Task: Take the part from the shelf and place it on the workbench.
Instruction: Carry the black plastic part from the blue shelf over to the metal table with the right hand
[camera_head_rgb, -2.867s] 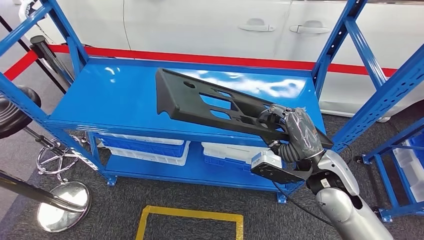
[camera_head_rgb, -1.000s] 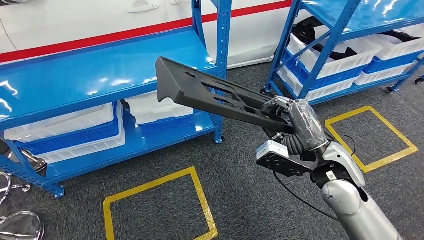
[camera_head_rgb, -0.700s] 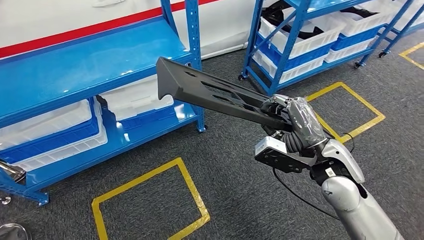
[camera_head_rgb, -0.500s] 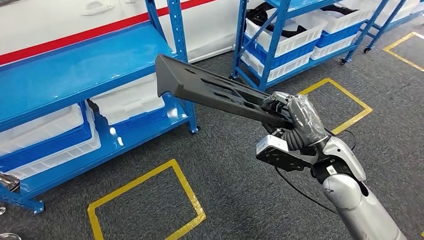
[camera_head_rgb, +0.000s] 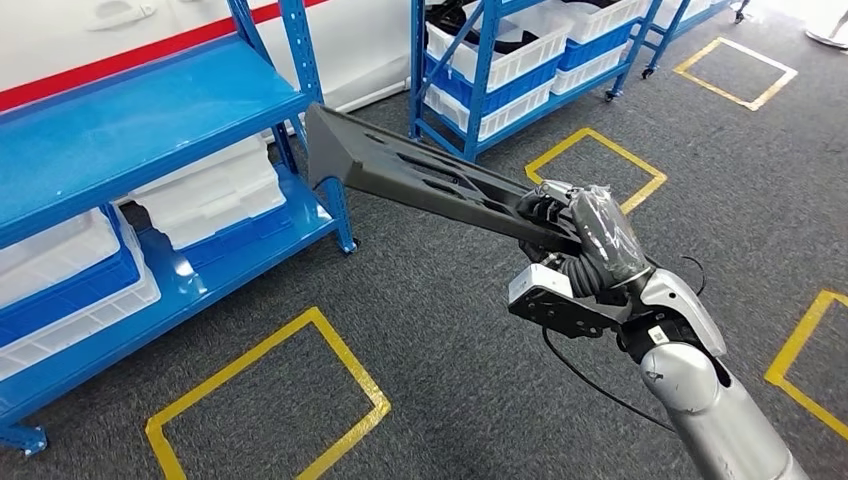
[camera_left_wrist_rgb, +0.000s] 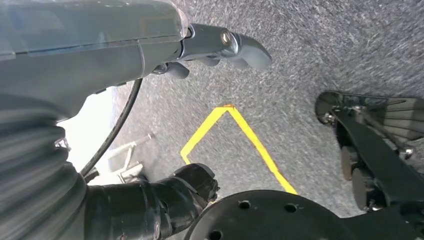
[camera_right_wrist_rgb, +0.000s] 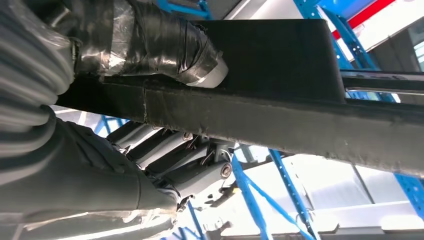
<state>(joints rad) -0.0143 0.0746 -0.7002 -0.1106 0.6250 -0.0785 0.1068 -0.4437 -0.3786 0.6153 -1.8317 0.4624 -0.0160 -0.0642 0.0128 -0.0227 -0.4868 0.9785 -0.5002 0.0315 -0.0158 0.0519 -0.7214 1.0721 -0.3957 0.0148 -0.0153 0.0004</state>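
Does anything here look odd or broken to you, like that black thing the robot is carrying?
Nothing looks broken. The long black part juts far out from the right hand, which grips it by one end only, so it hangs tilted in the air over the grey floor. The thumb is wrapped in tape.

The floor (camera_head_rgb: 480, 340) is a dark grey carpet with yellow tape squares (camera_head_rgb: 265, 400) on it. On the left stands a blue metal rack (camera_head_rgb: 150, 120) with white and blue bins (camera_head_rgb: 215, 200) on its lower level. Farther away, a second blue rack (camera_head_rgb: 480, 70) holds white bins too.
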